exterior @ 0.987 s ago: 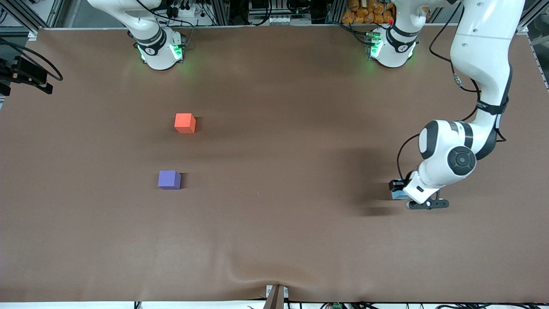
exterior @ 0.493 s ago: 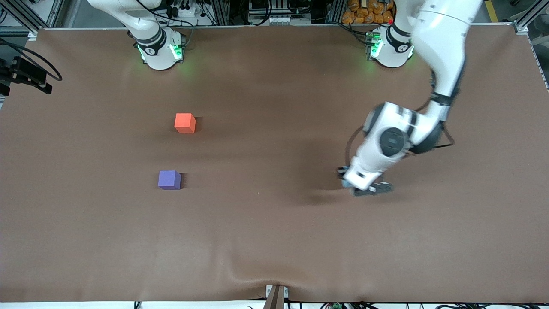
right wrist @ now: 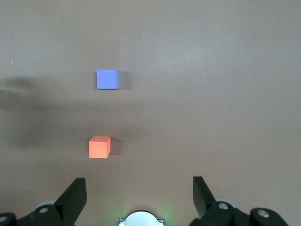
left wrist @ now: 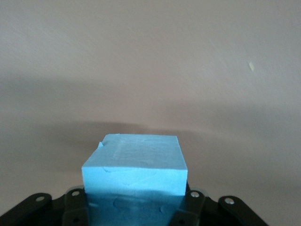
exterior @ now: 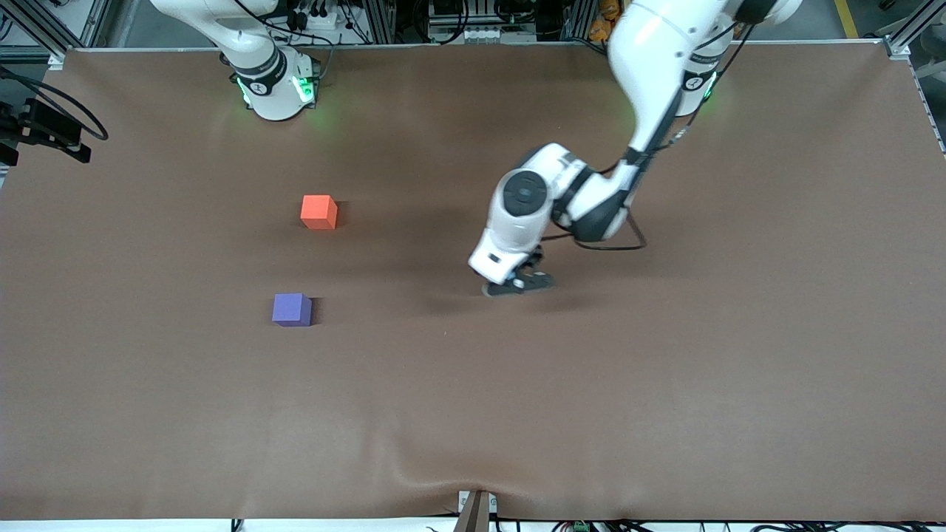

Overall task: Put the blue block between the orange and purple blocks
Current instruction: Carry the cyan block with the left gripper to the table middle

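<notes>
The blue block (left wrist: 136, 172) sits between my left gripper's (left wrist: 136, 205) fingers (left wrist: 75, 207), shut on it. In the front view the left gripper (exterior: 511, 284) hangs low over the middle of the table, and the hand hides the block. The orange block (exterior: 319, 212) and the purple block (exterior: 292, 309) stand apart toward the right arm's end, the purple one nearer the front camera. My right gripper (right wrist: 138, 183) is open and empty, high near its base, looking down on the orange block (right wrist: 99, 147) and the purple block (right wrist: 107, 79).
The brown table cloth (exterior: 665, 384) has a wrinkle at its front edge (exterior: 443, 476). The arms' bases (exterior: 275, 89) stand along the back edge. A black camera mount (exterior: 46, 131) sits at the right arm's end.
My left gripper has carried the blue block from the left arm's end to over the middle of the table, toward the orange and purple blocks. Those two blocks have not moved.
</notes>
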### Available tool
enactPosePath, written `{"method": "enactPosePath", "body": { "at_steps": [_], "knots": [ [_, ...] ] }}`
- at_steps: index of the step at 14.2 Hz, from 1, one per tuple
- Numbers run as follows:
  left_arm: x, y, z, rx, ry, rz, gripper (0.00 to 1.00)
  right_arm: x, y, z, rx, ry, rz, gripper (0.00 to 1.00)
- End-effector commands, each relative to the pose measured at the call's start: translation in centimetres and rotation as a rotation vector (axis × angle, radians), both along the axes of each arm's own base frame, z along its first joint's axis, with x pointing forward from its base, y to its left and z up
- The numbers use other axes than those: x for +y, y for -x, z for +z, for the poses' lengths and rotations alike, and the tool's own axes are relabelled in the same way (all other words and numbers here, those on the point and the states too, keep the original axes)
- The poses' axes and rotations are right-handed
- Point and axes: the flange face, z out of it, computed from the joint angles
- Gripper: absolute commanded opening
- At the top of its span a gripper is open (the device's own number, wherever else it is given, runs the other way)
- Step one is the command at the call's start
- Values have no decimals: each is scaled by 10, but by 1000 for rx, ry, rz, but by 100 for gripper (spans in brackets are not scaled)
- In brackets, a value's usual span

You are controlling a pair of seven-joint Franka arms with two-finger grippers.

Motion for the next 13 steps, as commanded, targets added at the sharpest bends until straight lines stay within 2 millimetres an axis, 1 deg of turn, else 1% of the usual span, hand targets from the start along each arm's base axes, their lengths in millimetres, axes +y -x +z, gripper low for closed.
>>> {"method": "enactPosePath", "body": {
  "at_steps": [1, 2, 3, 4, 5, 6, 7, 8, 9, 10, 11, 12, 13],
  "knots": [
    [-39, 8, -18, 12, 9, 2, 0, -2, 2, 0, 4, 6, 8, 100],
    [-53, 18, -27, 16, 7, -5, 0, 2, 2, 0, 5, 6, 14, 100],
    [-63, 26, -37, 20, 2, -2, 0, 2, 2, 0, 5, 7, 15, 100],
    [-68, 32, -48, 26, -6, 1, 0, 2, 1, -1, 5, 7, 15, 100],
    [-70, 36, -55, 32, -11, 2, 0, 2, 1, -1, 7, 7, 14, 100],
    [-70, 36, -56, 34, -12, 3, 28, -1, -1, -4, 13, 6, 8, 100],
    [-71, 35, -52, 28, -10, 3, 83, 1, -3, -7, 19, 8, 6, 100],
    [-72, 35, -45, 17, -13, -7, 100, 1, -5, -10, 24, 9, 3, 100],
    [-71, 32, -31, 6, -4, -2, 100, 2, -6, -13, 33, 8, 9, 100],
    [-66, 26, -10, 3, -6, 4, 100, 4, -10, -25, 63, 8, 21, 100],
    [-59, 23, 12, 8, -24, 2, 100, 4, -12, -27, 67, 10, 21, 100],
    [-42, 8, 40, -10, -43, 20, 100, 0, -13, -26, 59, 7, 12, 100],
    [-27, -5, 67, -46, -61, 30, 100, 0, -20, -43, 92, 6, 12, 100]
  ]
}}
